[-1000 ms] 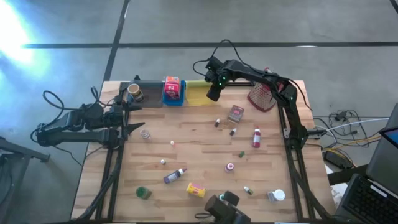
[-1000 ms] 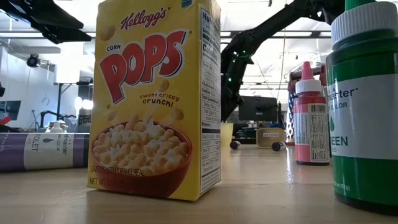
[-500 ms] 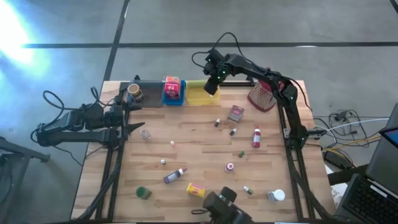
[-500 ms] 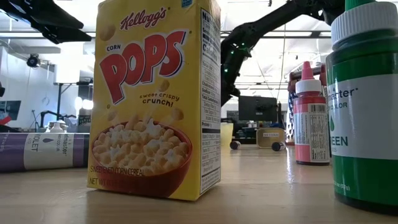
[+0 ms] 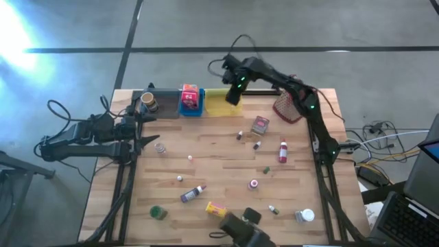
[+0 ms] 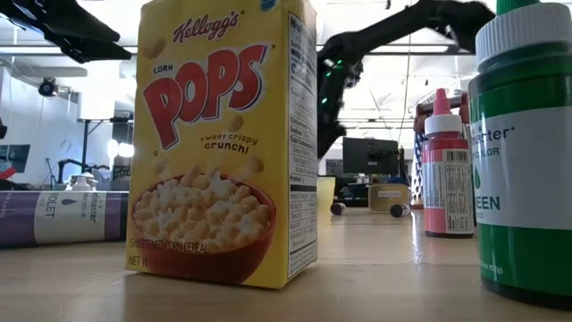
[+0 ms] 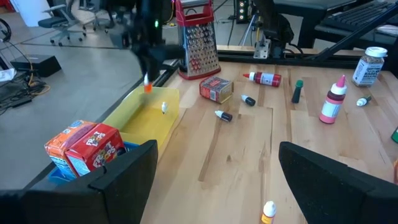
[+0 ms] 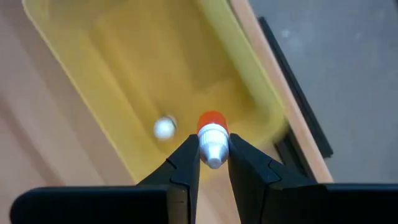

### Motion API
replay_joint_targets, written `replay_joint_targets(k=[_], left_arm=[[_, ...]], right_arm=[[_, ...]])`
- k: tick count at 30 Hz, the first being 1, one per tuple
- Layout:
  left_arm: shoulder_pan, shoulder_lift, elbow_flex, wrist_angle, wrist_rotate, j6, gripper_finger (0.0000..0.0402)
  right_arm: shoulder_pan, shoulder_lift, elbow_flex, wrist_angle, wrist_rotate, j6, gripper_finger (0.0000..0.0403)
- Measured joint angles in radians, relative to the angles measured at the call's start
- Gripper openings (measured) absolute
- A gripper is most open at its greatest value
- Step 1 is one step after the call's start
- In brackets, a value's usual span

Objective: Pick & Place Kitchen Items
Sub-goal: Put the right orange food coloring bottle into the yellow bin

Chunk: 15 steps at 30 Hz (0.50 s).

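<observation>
My right gripper (image 8: 213, 157) hangs over the yellow tray (image 8: 124, 56) at the table's far edge, shut on a tiny orange-red bottle with a white cap (image 8: 212, 134). The left wrist view shows the same gripper (image 7: 148, 70) above the yellow tray (image 7: 146, 121), with the bottle's orange body (image 7: 147, 88) below its fingers. A small white item (image 8: 164, 127) lies on the tray floor. Other kitchen items lie scattered on the wooden table (image 5: 226, 171). My left gripper (image 5: 147, 130) waits open at the table's left side. My right gripper pinches the little bottle's white cap (image 8: 212, 149) between its two fingers. The fingers come from above, pointing steeply down. The bottle is lifted clear over the yellow tray, its orange-red body end (image 8: 212, 120) pointing down out of the fingers.
A blue tray with red boxes (image 5: 191, 99) and a grey tray with a jar (image 5: 152, 101) stand left of the yellow one; a metal grater (image 5: 288, 106) stands to its right. A yellow cereal box (image 6: 223, 143) and bottles (image 6: 447, 170) stand near the front edge.
My right gripper has risen a little and drifted toward the far edge, over the yellow tray, still shut on the small bottle.
</observation>
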<state>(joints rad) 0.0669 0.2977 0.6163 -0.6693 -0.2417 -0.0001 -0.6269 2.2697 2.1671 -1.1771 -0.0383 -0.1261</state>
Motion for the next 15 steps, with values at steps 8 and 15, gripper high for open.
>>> replay_joint_targets(k=[8,15], left_arm=[[0.0,0.0,0.0,0.0,0.0,0.0,0.0339],[0.0,0.0,0.0,0.0,0.0,0.0,0.0339]], right_arm=[[0.011,-0.117,-0.074,0.006,0.01,0.003,0.0063],[0.016,-0.108,-0.119,0.023,0.012,-0.006,0.0066]])
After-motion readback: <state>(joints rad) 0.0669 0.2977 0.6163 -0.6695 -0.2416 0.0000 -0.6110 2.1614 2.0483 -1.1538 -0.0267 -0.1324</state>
